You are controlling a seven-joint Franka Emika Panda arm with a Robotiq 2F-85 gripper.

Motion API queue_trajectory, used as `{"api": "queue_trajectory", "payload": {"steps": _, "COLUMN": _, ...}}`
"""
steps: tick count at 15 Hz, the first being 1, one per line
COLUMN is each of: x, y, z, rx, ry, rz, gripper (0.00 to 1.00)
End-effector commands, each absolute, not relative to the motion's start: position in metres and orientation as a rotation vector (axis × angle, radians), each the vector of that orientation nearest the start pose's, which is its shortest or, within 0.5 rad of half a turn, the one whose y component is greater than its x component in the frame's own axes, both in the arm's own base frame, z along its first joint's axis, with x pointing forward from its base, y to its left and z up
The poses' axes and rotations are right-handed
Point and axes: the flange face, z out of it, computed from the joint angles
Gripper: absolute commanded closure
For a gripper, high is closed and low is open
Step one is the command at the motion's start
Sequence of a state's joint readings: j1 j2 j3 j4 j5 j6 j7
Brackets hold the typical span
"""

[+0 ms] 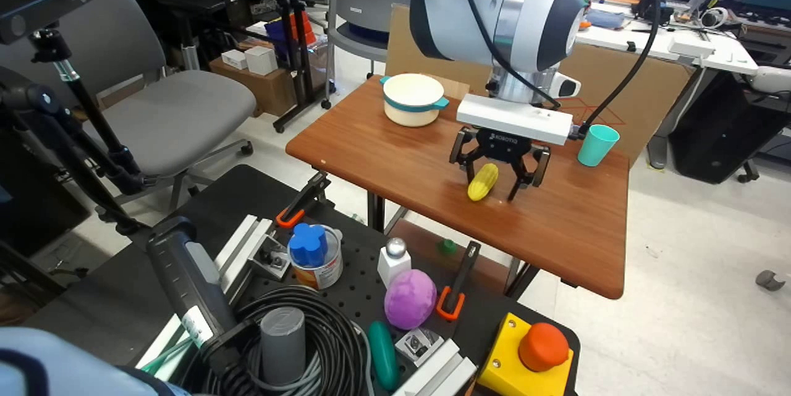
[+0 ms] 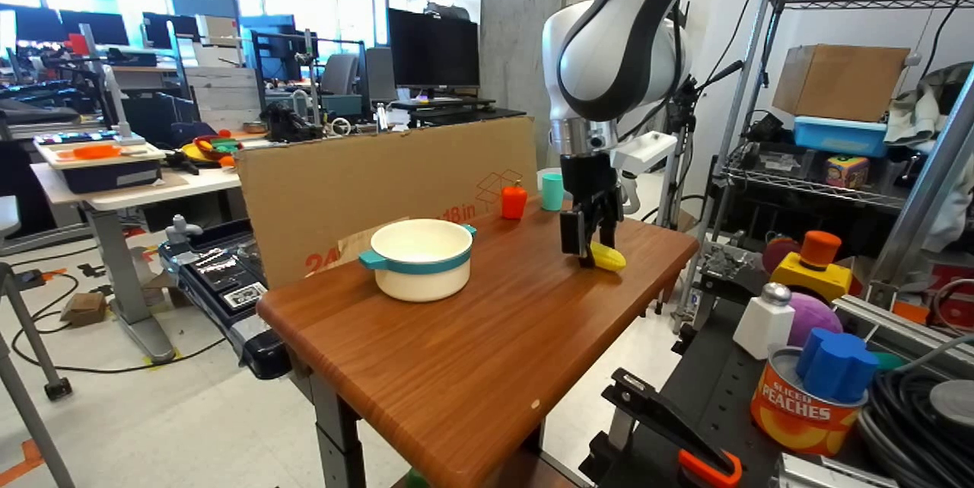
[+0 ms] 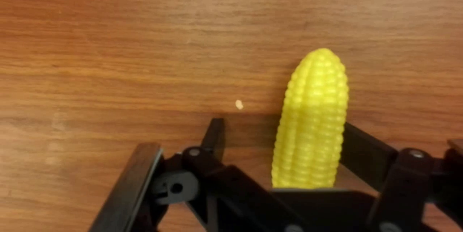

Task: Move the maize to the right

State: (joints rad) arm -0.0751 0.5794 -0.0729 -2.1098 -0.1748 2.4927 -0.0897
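The maize (image 3: 311,123) lies between the gripper's (image 3: 281,134) parted fingers (image 3: 365,156) (nearer the wrist view's right one).

The table (image 1: 395,152) lies open between the tool (image 1: 492,191) and the pale pot (image 1: 411,115).

One maize (image 3: 311,127), one pot (image 2: 423,282), one cup (image 1: 598,146) appear.

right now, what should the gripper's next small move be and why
I'd probably close the gripper gently: in the wrist view the maize lies between its open fingers, near one, while table shows between it and the other.
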Motion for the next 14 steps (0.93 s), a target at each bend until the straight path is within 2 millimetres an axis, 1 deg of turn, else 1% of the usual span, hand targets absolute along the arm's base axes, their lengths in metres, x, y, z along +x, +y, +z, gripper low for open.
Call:
{"api": "queue_trajectory", "payload": {"steps": 1, "x": 0.542, "y": -0.08, "z": 0.115, "rx": -3.249, "ry": -0.134, "rz": 0.335, "gripper": 0.56}}
{"api": "queue_trajectory", "payload": {"steps": 4, "x": 0.541, "y": -0.079, "z": 0.124, "rx": -3.245, "ry": -0.106, "rz": 0.316, "gripper": 0.78}}
{"api": "queue_trajectory", "payload": {"steps": 6, "x": 0.538, "y": -0.081, "z": 0.138, "rx": -3.251, "ry": -0.103, "rz": 0.282, "gripper": 0.94}}
{"api": "queue_trajectory", "payload": {"steps": 7, "x": 0.538, "y": -0.083, "z": 0.145, "rx": -3.254, "ry": -0.106, "rz": 0.255, "gripper": 0.99}}
{"api": "queue_trajectory", "payload": {"steps": 9, "x": 0.538, "y": -0.094, "z": 0.165, "rx": -3.248, "ry": -0.069, "rz": 0.229, "gripper": 1.0}}
{"api": "queue_trajectory", "payload": {"steps": 10, "x": 0.538, "y": -0.103, "z": 0.175, "rx": -3.248, "ry": -0.042, "rz": 0.214, "gripper": 0.97}}
{"api": "queue_trajectory", "payload": {"steps": 12, "x": 0.539, "y": -0.124, "z": 0.192, "rx": -3.259, "ry": 0.025, "rz": 0.163, "gripper": 0.97}}
{"api": "queue_trajectory", "payload": {"steps": 14, "x": 0.543, "y": -0.151, "z": 0.208, "rx": -3.276, "ry": 0.106, "rz": 0.105, "gripper": 0.97}}
